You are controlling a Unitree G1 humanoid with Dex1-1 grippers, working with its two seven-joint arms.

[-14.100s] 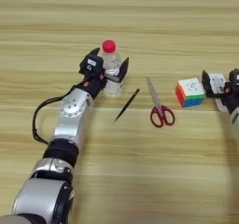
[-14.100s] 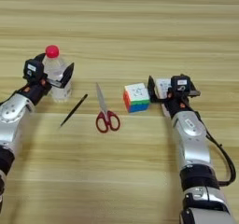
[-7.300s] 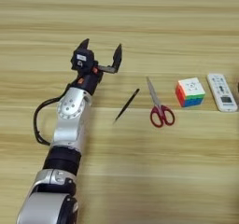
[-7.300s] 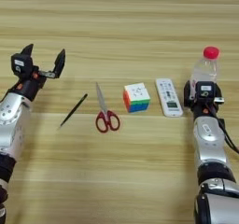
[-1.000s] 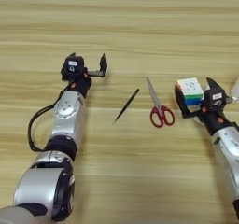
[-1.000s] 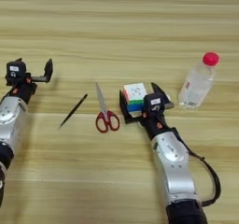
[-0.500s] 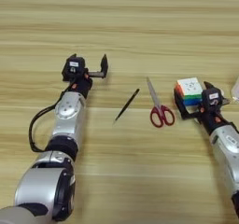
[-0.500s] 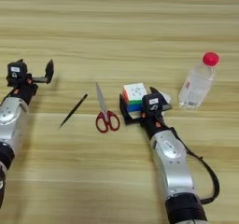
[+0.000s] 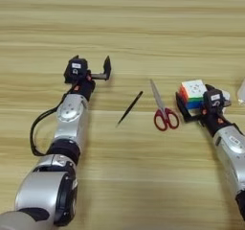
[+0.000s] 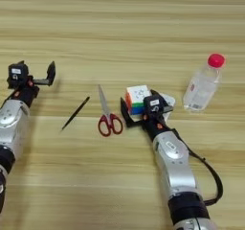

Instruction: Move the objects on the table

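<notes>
A multicoloured puzzle cube (image 10: 137, 96) sits right of centre on the wooden table (image 10: 122, 28). My right gripper (image 10: 139, 104) is open, with one black finger on each side of the cube. The white remote control (image 10: 169, 99) lies just right of the cube, mostly hidden behind this gripper. Further right stands the clear plastic bottle (image 10: 203, 85) with its red cap. Red-handled scissors (image 9: 162, 113) lie left of the cube, and the thin black stick (image 9: 129, 108) lies slanted left of them. At the far left my left gripper (image 9: 91, 67) is open and holds nothing.
A black cable (image 9: 37, 131) loops beside my left forearm. Bare wood stretches across the far half of the table (image 9: 143, 18) and along the near edge between my two arms.
My right gripper has moved left so its fingers now reach around the puzzle cube. The cube, the scissors and the black stick have stayed in place.
</notes>
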